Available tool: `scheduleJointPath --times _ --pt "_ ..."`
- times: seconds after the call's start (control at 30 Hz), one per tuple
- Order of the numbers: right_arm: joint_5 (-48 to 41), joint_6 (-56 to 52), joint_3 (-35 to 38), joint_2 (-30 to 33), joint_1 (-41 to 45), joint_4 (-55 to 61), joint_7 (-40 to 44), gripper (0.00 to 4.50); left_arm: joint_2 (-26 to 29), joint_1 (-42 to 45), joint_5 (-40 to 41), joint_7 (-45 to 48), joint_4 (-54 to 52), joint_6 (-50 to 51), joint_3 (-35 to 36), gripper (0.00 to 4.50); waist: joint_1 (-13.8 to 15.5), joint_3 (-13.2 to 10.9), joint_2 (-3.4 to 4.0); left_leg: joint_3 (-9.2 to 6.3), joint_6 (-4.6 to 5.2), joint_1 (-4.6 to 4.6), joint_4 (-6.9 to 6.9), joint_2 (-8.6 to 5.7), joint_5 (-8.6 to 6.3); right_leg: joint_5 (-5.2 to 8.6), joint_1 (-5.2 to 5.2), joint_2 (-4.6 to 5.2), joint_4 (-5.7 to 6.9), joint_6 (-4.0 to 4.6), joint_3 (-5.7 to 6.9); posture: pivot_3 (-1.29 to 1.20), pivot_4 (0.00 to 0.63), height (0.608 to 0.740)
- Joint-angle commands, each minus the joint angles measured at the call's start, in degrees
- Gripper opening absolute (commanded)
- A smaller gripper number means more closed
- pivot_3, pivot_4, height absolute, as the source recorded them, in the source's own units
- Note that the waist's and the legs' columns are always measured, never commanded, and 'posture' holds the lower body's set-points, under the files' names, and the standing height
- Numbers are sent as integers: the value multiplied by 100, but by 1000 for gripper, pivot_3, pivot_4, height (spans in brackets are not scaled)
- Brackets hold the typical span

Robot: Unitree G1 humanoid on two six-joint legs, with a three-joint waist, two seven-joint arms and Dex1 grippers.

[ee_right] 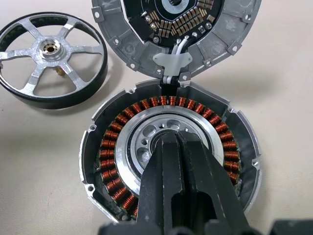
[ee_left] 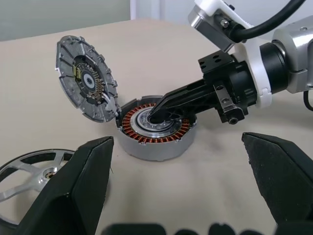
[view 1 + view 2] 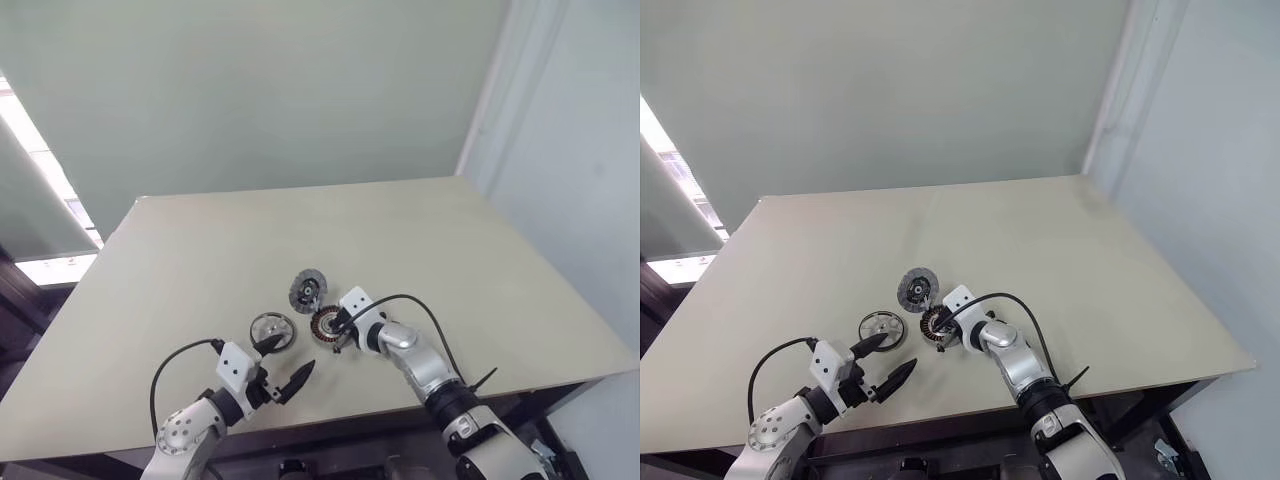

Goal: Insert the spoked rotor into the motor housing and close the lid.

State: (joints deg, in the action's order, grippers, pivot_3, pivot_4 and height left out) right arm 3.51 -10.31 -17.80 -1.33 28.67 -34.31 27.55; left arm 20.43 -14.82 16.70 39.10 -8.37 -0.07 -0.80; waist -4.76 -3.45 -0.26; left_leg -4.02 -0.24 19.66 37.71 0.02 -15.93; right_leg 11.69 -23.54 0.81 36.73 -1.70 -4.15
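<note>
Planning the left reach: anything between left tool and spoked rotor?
Nothing; head view shows the left tool's upper fingertip already overlapping the spoked rotor's near edge.

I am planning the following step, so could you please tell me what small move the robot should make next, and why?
Probably lift the right hand clear of the housing. Its shut fingertips sit in the housing's silver centre, exactly where the rotor must go. The rotor lies on the table beside it, the lid stands open, and the left hand waits open near the rotor.
</note>
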Motion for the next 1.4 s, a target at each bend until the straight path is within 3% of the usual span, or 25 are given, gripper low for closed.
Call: scheduleJointPath --times 0.03,0.47,0.67,0.93,1.4 --pt "-129 36 156 -73 63 174 15 29 11 12 14 -34 -225 -108 54 4500 -1 0 0 0 0 0 0 0 0 0 0 0 0 0 0 0 0 740" --pt "-457 16 130 9 -207 1260 651 29 -187 -177 340 -305 -321 88 322 4500 1 0 0 -2 0 3 -6 0 0 0 -3 1 -2 0 0 0 0 740" --pt "-457 54 80 343 -700 1982 851 29 -584 -611 1430 -1502 -745 1963 1094 4500 3 -2 -3 -6 2 4 -5 0 -2 0 -3 3 -3 0 3 0 0 740" --pt "-442 21 76 531 -895 2274 878 29 -953 137 2308 -2365 -433 3154 1740 4500 6 -3 -8 -22 -1 3 19 0 -2 0 8 2 -1 0 22 0 0 740" --pt "-457 -80 14 706 -1269 2749 870 29 -1397 1354 2227 -2816 827 3605 1754 4500 49 1 -11 -29 -5 5 15 -10 -4 0 13 1 -4 0 23 0 0 740"
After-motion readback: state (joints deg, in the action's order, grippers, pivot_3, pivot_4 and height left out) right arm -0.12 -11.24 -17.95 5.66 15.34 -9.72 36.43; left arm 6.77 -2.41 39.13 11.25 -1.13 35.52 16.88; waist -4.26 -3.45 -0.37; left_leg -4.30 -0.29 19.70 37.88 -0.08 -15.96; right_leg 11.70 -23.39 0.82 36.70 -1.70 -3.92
